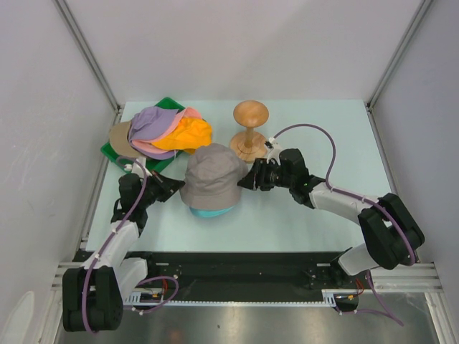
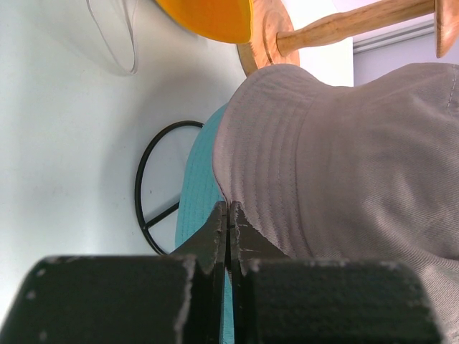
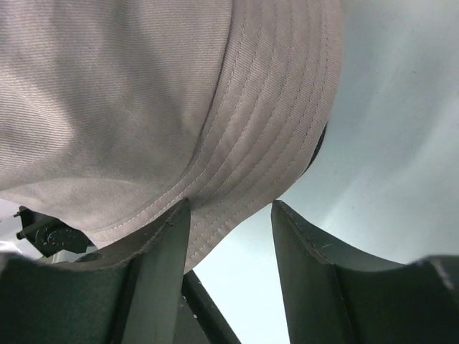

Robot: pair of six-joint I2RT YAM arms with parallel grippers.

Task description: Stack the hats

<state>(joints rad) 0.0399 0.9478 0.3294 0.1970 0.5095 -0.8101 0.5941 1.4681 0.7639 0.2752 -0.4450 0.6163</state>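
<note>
A grey hat (image 1: 211, 174) sits crown-up over a teal hat (image 1: 212, 212) at the table's middle; the teal brim (image 2: 197, 183) peeks out beneath the grey hat (image 2: 337, 165). My left gripper (image 1: 172, 188) (image 2: 228, 206) is shut, its tips at the left edge of the grey brim with no cloth visible between them. At the hat's right side my right gripper (image 1: 249, 179) (image 3: 229, 208) stands open, and the grey brim (image 3: 237, 143) lies behind its left finger. Lavender (image 1: 152, 123), pink (image 1: 188, 114) and orange (image 1: 188, 134) hats and a tan cap (image 1: 120, 137) lie piled at the back left.
The pile rests on a green tray (image 1: 167, 104). A wooden hourglass stand (image 1: 249, 130) (image 2: 337, 25) rises just behind the grey hat. A black wire ring stand (image 2: 143, 204) lies under the teal hat. White walls close in the table on both sides.
</note>
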